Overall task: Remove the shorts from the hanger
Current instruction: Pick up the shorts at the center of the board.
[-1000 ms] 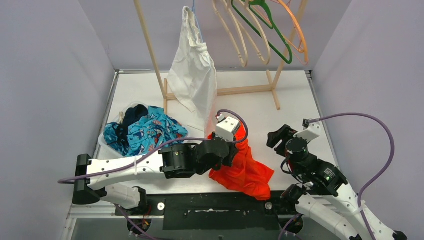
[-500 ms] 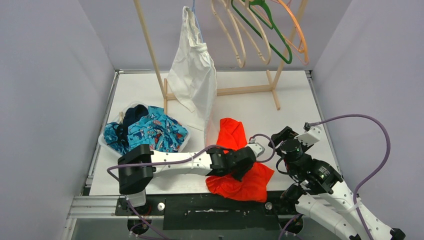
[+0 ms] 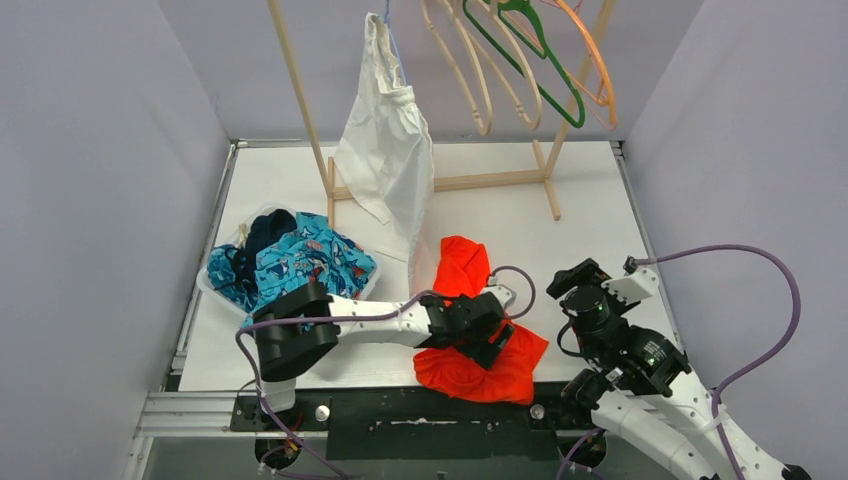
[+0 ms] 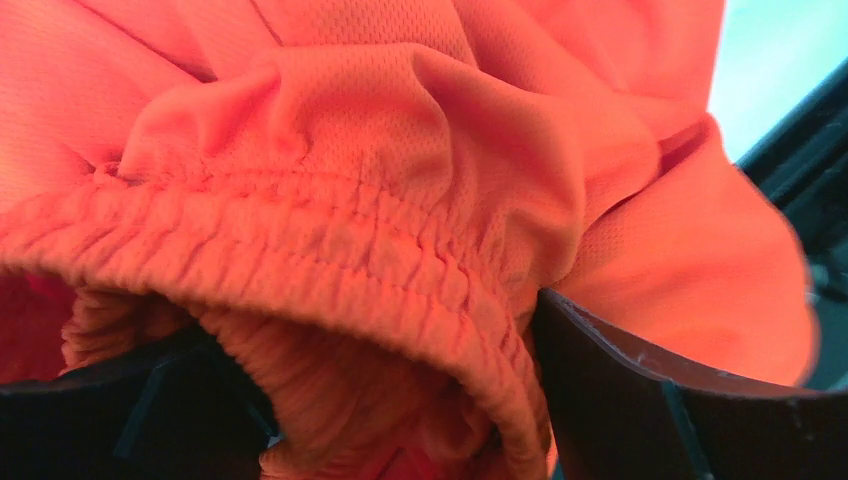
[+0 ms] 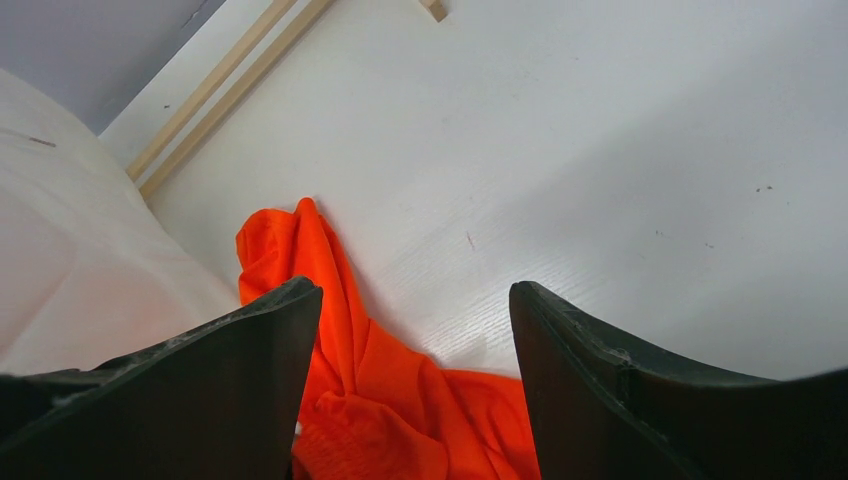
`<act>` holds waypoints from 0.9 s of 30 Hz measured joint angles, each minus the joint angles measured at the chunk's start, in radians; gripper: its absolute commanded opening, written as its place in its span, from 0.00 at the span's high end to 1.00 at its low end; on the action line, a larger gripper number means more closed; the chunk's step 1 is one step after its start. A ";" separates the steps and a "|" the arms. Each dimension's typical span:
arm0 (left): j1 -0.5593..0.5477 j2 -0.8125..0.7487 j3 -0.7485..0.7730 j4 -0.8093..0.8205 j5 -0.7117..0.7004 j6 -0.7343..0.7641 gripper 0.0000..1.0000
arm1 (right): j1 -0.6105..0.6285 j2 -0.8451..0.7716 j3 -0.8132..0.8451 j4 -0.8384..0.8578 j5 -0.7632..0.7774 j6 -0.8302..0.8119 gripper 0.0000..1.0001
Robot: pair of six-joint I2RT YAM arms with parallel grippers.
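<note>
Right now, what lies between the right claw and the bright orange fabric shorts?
Only bare white tabletop, as the right wrist view shows: nothing sits between the open right claw and the bright orange fabric shorts crumpled ahead of it.

Orange shorts [image 3: 462,268] crumpled, lying flat; teal-and-navy shorts [image 3: 300,262] heaped to left.

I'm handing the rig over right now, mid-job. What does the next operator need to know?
Left gripper: open, jaws either side of the waistband of the orange shorts, which lie on the table.
Right gripper: open, empty, over bare table beside them.
Done: orange shorts are off the rack; pile of shorts at the left; hangers bare.
Left: white garment still hangs on the rack.
</note>
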State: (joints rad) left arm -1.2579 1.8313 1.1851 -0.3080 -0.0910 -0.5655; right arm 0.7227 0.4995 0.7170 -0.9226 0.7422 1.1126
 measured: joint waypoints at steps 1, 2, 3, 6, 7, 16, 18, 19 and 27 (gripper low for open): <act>-0.014 0.021 0.002 0.001 -0.014 -0.002 0.18 | 0.000 -0.003 -0.002 0.000 0.003 0.002 0.30; -0.031 0.044 0.007 0.003 -0.042 0.003 0.18 | 0.000 -0.005 -0.003 0.000 0.004 0.004 0.30; -0.047 0.056 0.023 -0.005 -0.077 0.002 0.18 | 0.000 -0.005 -0.004 -0.001 0.005 0.006 0.30; -0.093 0.094 0.062 -0.040 -0.185 -0.006 0.24 | 0.000 -0.005 -0.007 -0.014 0.012 0.027 0.30; -0.109 0.104 0.071 -0.050 -0.227 -0.010 0.30 | 0.000 -0.006 -0.007 -0.021 0.017 0.037 0.30; -0.172 0.106 0.054 -0.047 -0.420 -0.077 1.00 | 0.000 -0.072 -0.031 -0.044 0.066 0.091 0.31; -0.180 0.103 0.055 -0.056 -0.448 -0.084 1.00 | 0.000 -0.072 -0.033 -0.044 0.069 0.096 0.31; -0.181 0.099 0.055 -0.073 -0.466 -0.083 1.00 | 0.000 -0.072 -0.035 -0.044 0.071 0.098 0.31; -0.179 -0.075 0.055 -0.305 -0.716 -0.085 1.00 | 0.000 -0.037 -0.045 -0.043 0.070 0.104 0.31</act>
State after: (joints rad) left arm -1.4368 1.7561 1.2396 -0.6128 -0.8074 -0.6502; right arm 0.7227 0.4622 0.6720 -0.9653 0.8124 1.2167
